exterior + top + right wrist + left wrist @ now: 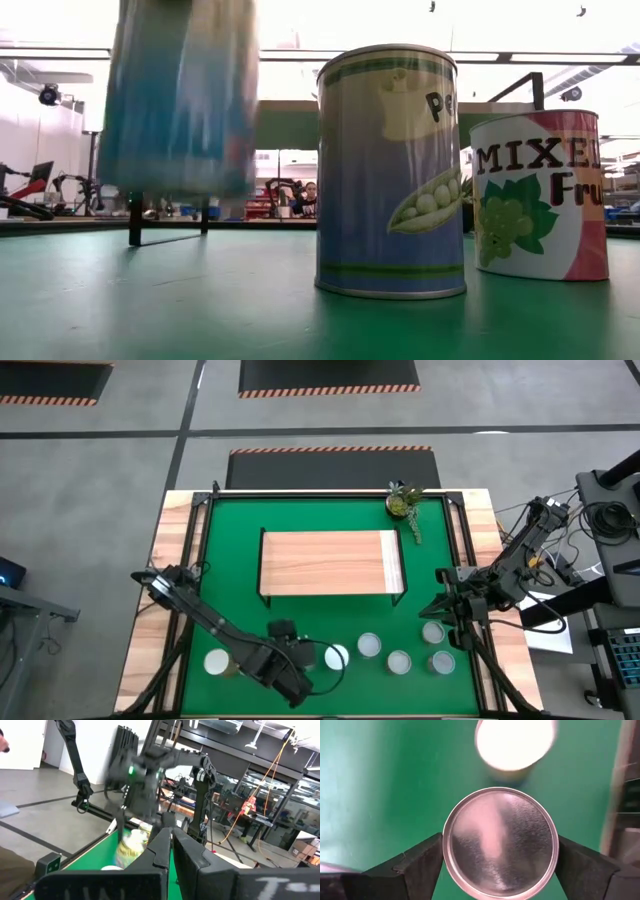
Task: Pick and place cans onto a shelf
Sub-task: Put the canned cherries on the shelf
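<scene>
The left gripper (498,865) is seen at the near edge of the green mat (230,550), its two dark fingers (415,870) spread wide and set on either side of a small metal can with a shiny silver round top (499,842); whether the pads press the can's sides cannot be told. Just beyond this can, a second silver-topped can (515,742) is seen on the mat. From above, further silver-topped cans (398,661) are found in a loose group along the near part of the mat, with one can (216,661) apart on the left side. The low rectangular shelf with a light wood top and thin black frame (328,563) is placed at the mat's middle, with no can on it. The right gripper (171,851) is held above the mat's right edge, its fingers pressed together on nothing. A small green potted plant (401,502) is set at the far right corner.
</scene>
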Robot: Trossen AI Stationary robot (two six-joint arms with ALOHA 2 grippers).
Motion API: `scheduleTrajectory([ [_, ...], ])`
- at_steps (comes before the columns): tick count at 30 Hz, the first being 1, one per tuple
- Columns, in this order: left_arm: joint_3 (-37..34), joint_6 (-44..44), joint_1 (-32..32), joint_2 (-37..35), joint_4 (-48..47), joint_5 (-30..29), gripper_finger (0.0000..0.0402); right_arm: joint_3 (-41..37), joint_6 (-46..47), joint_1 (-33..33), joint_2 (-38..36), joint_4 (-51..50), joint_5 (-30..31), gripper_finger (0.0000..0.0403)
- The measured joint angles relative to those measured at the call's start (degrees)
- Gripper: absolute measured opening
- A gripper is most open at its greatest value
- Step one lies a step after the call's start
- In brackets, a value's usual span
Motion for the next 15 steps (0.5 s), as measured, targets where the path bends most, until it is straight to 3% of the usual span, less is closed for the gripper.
scheduleTrajectory([
  [4,11.64,6.04,0.26,0.00,-8.72,-1.55,0.0310,0.00,0.00,0.00,0.00,0.00,-0.01,0.0009],
  [9,24.50,15.67,2.74,-0.07,-22.41,-10.31,0.0310,0.00,-0.04,0.00,0.00,0.28,0.00,0.0009],
  [15,27.70,30.20,9.99,-2.23,-22.11,-11.66,0.0310,0.02,-0.04,0.00,-0.02,0.44,0.00,0.0009],
])
